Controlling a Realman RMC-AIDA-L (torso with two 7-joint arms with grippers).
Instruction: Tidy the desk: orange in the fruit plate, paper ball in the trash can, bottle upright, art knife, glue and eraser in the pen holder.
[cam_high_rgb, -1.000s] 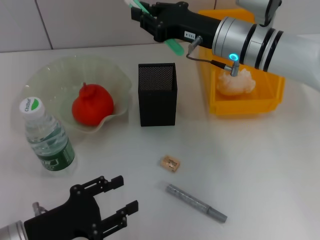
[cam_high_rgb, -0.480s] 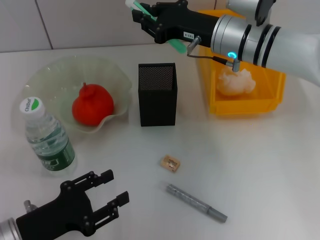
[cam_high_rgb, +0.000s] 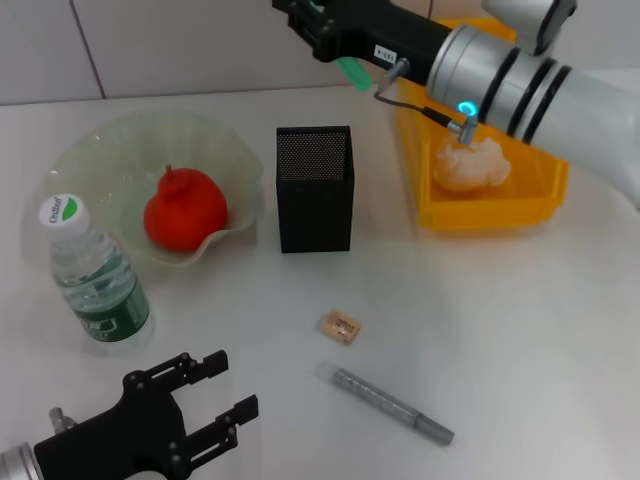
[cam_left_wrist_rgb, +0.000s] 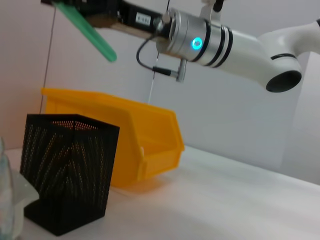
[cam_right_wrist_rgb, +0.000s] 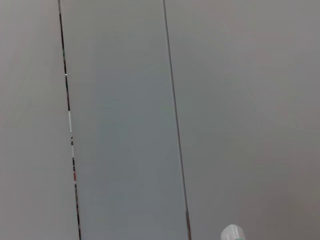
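Observation:
My right gripper (cam_high_rgb: 318, 22) hangs high over the back of the desk, shut on the green glue (cam_high_rgb: 352, 72), which slants down behind and above the black mesh pen holder (cam_high_rgb: 314, 190). The left wrist view shows the glue (cam_left_wrist_rgb: 87, 32) well above the pen holder (cam_left_wrist_rgb: 65, 170). The orange (cam_high_rgb: 185, 210) lies in the fruit plate (cam_high_rgb: 100, 140). The bottle (cam_high_rgb: 95, 275) stands upright. In the yellow trash can (cam_high_rgb: 540, 190) lies the paper ball (cam_high_rgb: 472, 163). The eraser (cam_high_rgb: 340, 326) and the grey art knife (cam_high_rgb: 392, 405) lie on the desk. My left gripper (cam_high_rgb: 232, 384) rests open at the front left.
The trash can (cam_left_wrist_rgb: 145, 145) stands just right of the pen holder, against the back wall. The bottle is close to the fruit plate's front left rim. The right wrist view shows only the wall and a white cap (cam_right_wrist_rgb: 232, 233).
My right gripper has risen and shifted a little right with the glue. The left gripper has drawn back slightly toward the front left.

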